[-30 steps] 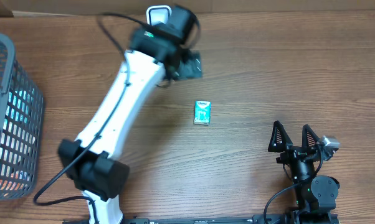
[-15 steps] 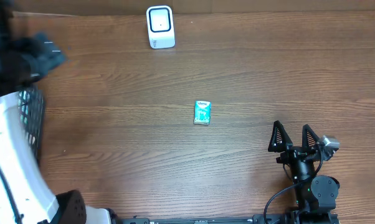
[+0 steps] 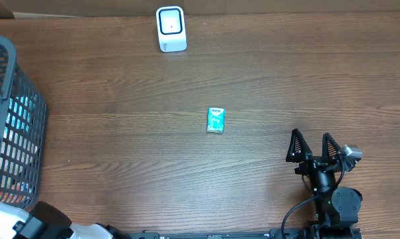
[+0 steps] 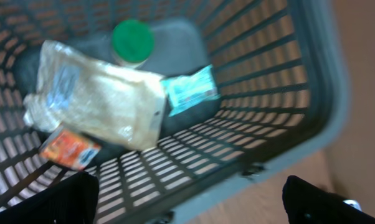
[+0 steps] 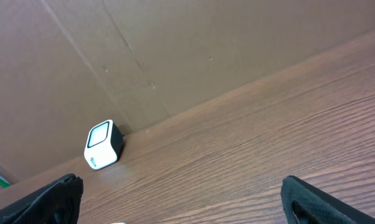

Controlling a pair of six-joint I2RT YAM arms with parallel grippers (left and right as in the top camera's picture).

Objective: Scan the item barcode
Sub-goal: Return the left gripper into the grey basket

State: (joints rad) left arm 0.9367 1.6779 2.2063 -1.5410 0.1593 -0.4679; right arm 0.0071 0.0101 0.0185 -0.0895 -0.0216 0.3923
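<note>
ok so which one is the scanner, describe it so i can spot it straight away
Start at the wooden table and look along its far edge, a little left of centre. The scanner stands there alone: a small white box with a dark-framed window, unlike the flat teal packet lying mid-table.

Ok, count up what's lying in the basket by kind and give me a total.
Green-lidded container: 1
Pale crinkly bag: 1
Teal packet: 1
Orange packet: 1
Total: 4 that I can make out in the basket; the view is blurred.
</note>
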